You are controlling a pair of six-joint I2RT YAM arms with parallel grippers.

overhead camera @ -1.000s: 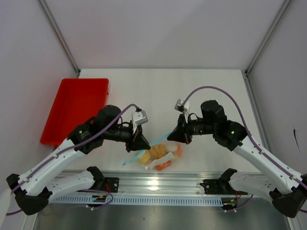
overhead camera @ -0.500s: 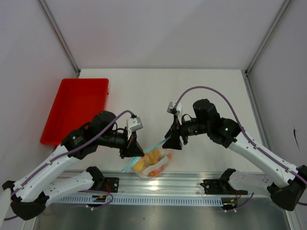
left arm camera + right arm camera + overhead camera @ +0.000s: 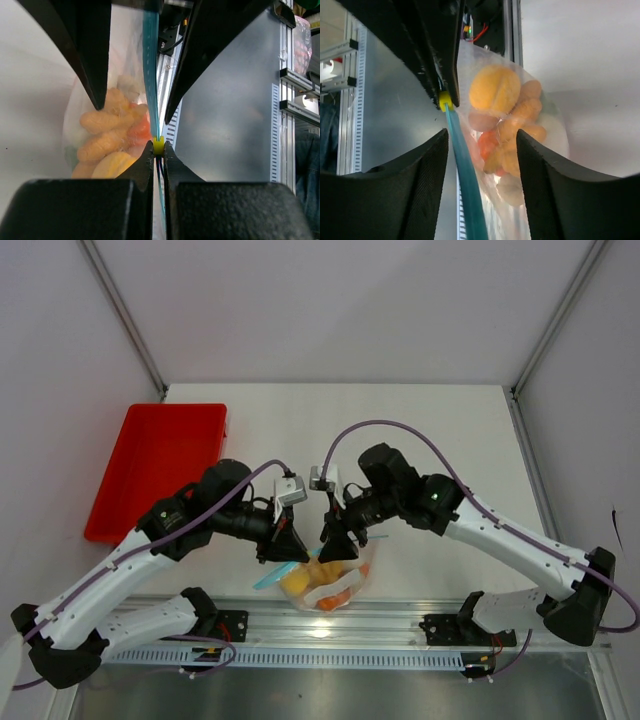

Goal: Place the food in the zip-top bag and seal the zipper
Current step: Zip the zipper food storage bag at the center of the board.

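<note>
Left gripper point(image 3: 158, 150) pinches zipper point(image 3: 150, 65) at yellow slider point(image 3: 158, 145), right gripper point(image 3: 480, 137) spread astride it, so food point(image 3: 496, 90) weighting zip-top bag point(image 3: 549, 117) likely keeps it taut.

No text, label, brand, number or sign can be read in any of the views.

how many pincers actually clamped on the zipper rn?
1. The left pincer is shut on the zipper at its yellow slider; the right pincer only straddles it, fingers apart.
</note>
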